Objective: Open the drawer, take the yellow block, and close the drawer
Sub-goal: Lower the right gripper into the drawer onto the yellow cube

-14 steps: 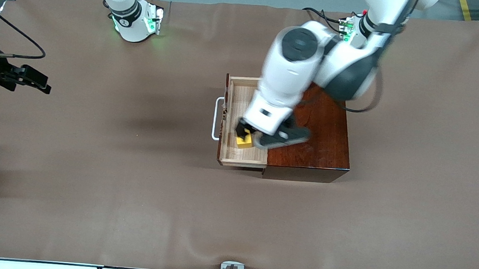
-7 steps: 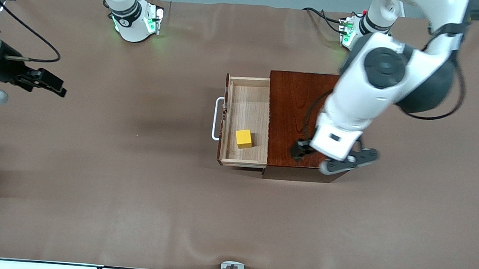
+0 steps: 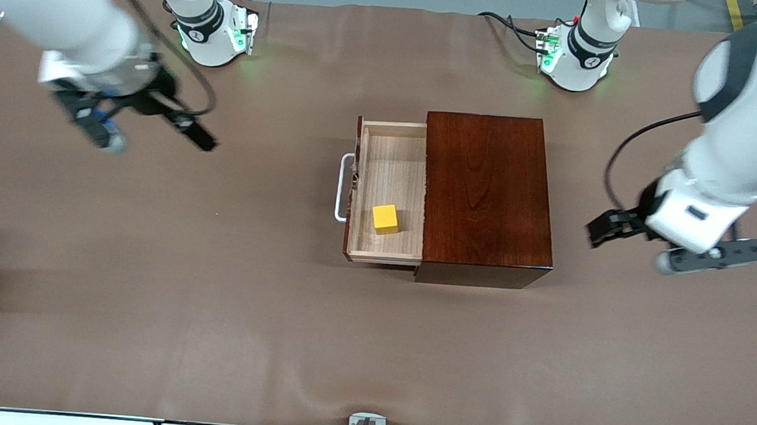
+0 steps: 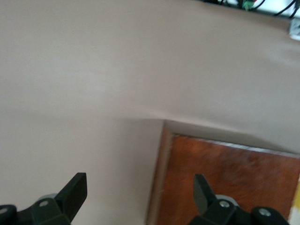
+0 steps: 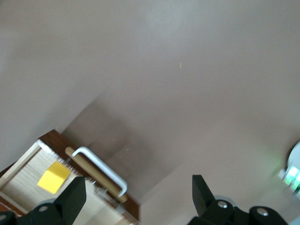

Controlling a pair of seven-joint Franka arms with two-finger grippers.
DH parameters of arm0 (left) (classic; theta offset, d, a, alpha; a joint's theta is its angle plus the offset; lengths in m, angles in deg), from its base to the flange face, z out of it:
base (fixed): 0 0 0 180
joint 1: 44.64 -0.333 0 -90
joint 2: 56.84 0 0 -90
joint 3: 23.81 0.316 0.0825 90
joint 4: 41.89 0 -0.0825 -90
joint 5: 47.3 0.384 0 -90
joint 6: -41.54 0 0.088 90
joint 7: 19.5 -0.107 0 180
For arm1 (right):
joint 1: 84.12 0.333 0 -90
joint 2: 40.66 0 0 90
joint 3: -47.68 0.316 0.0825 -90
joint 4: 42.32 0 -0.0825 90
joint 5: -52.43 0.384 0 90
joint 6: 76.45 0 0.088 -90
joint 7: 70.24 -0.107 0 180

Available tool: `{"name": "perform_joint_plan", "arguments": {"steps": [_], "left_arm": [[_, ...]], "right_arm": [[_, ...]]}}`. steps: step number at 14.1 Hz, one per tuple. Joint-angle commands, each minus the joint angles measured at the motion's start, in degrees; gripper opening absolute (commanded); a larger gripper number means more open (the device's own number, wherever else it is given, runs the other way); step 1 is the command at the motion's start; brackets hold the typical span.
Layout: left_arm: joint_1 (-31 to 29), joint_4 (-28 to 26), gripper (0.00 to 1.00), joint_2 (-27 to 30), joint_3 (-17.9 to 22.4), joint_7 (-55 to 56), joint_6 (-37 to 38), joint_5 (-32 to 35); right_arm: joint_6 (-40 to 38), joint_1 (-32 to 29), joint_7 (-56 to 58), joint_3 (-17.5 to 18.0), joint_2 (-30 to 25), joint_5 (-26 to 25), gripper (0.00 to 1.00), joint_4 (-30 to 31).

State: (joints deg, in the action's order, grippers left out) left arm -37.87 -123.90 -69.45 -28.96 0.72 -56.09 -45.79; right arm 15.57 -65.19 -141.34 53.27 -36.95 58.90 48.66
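The drawer (image 3: 389, 166) stands pulled out of the mahogany box (image 3: 488, 187), its white handle (image 3: 342, 186) toward the right arm's end. The yellow block (image 3: 385, 218) lies on the drawer floor, in the part nearer the front camera. My left gripper (image 3: 603, 229) is open and empty, over the bare table beside the box, toward the left arm's end; its wrist view shows the gripper (image 4: 139, 194) above a corner of the box (image 4: 229, 183). My right gripper (image 3: 189, 131) is open and empty over the table, apart from the handle. The right wrist view shows that gripper (image 5: 138, 196), the block (image 5: 53, 177) and the handle (image 5: 101, 171).
The brown table cover (image 3: 209, 307) lies bare around the box. The two arm bases (image 3: 214, 30) (image 3: 577, 52) stand along the edge farthest from the front camera.
My left gripper has drawn away from the block in the drawer, across the box top, out toward the left arm's end, empty. My right arm has swung in toward the drawer. The block has not moved.
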Motion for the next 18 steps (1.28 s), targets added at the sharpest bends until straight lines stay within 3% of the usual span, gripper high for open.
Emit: {"name": "perform_joint_plan", "arguments": {"steps": [1,4,7,11,18], "left_arm": [[-3.34,-2.62,1.0,3.9,-0.74,-8.51,4.45,-1.42],[-5.71,-6.12,1.0,6.88,-0.82,-12.39,5.34,-1.42],[-5.19,-9.65,1.0,10.05,-0.04,-12.93,5.17,-0.99],[-3.52,-10.44,1.0,11.55,3.47,-16.6,5.6,-0.9],[-5.27,-12.38,1.0,13.22,4.01,-19.78,6.31,-1.51]], "right_arm": [[0.26,5.31,-17.7,-0.75,6.46,1.69,1.0,-4.57],[6.65,8.83,-32.66,-0.66,11.38,5.73,1.0,-5.99],[14.65,13.57,-41.91,-0.75,15.08,5.48,1.0,-5.99],[24.94,17.8,-45.54,-0.93,20.7,4.6,1.0,-6.25],[34.88,20.7,-50.72,-1.19,28.53,-1.81,1.0,-6.34]]}}
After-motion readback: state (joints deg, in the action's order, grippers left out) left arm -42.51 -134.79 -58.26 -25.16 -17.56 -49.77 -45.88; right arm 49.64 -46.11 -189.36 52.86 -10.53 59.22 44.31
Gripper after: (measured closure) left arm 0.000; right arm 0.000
